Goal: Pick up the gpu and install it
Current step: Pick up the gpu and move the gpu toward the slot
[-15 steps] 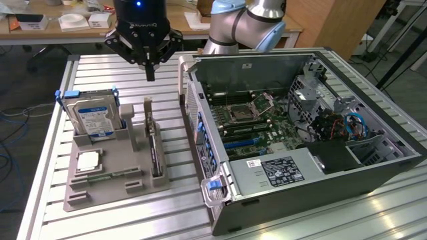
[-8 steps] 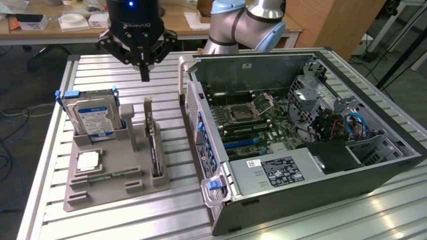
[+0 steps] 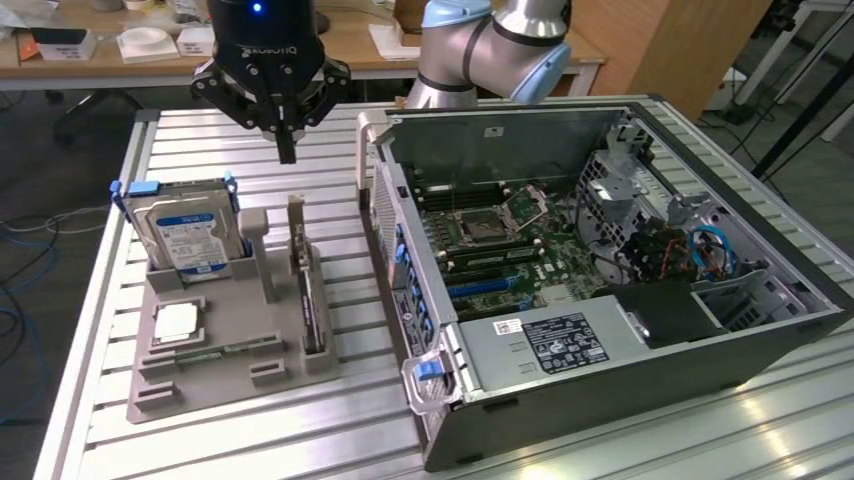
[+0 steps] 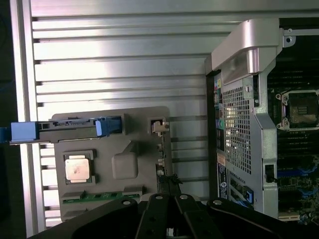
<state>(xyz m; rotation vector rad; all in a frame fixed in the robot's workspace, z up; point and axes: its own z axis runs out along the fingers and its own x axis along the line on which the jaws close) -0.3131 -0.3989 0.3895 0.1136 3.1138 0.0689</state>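
The gpu [image 3: 311, 305] stands on edge in a slot of the grey holder tray [image 3: 227, 375], a thin dark card with a pale end bracket at its far end. My gripper [image 3: 284, 150] hangs in the air above the far end of that slot, fingers pointing down, shut and holding nothing. In the wrist view the gpu [image 4: 161, 159] shows edge-on just beyond my closed gripper [image 4: 168, 191]. The open computer case [image 3: 601, 260] lies on its side at the exterior view's right, its motherboard [image 3: 514, 245] exposed.
The tray also holds an upright hard drive [image 3: 187, 230] with blue clips, a processor chip [image 3: 176, 322] and a green memory stick [image 3: 214, 352]. The case's perforated rear wall [image 4: 239, 124] stands close beside the tray. Slatted metal tabletop [image 3: 240, 440] surrounds both.
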